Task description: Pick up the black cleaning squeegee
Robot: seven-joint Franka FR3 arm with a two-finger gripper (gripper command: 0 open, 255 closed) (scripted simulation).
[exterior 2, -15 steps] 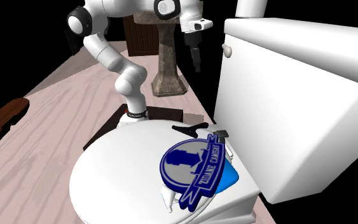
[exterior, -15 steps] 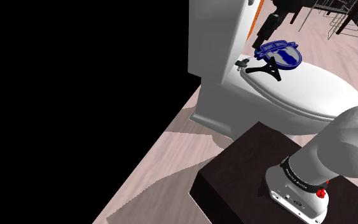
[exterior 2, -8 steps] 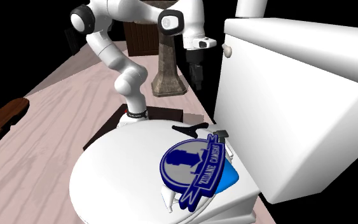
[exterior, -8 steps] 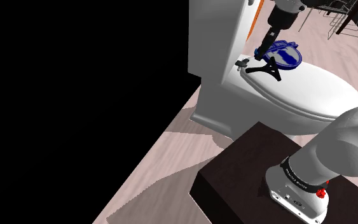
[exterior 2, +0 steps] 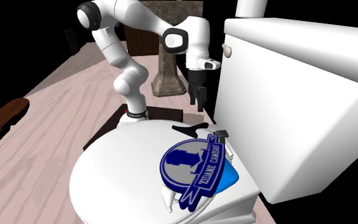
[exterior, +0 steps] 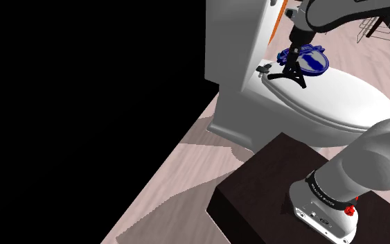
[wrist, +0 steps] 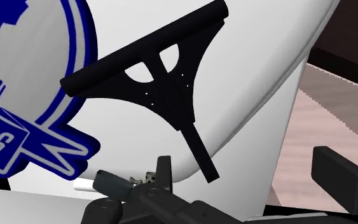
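The black squeegee (wrist: 165,83) lies flat on the white toilet lid (wrist: 254,70), its T-shaped blade beside a round blue-and-white badge (wrist: 25,83) and its thin handle pointing back toward my hand. In the shoulder view the squeegee (exterior: 288,75) sits near the tank, with my gripper (exterior: 292,66) hanging just above it. The second exterior view has the gripper (exterior 2: 195,99) a short way over the squeegee (exterior 2: 193,128). My gripper (wrist: 246,162) is open; its fingers (wrist: 336,178) stand wide apart and touch nothing.
The toilet tank (exterior 2: 298,83) rises right beside the squeegee, with a flush lever (exterior 2: 227,50) on its side. The badge (exterior 2: 193,165) covers part of the lid (exterior 2: 114,178). My dark stand (exterior: 255,187) sits on a pale wood floor (exterior 2: 56,121). A black area lies at the shoulder view's left.
The arm has swung in and lowered: the gripper came down from beside the tank's top to just above the squeegee. The squeegee and badge have not moved.
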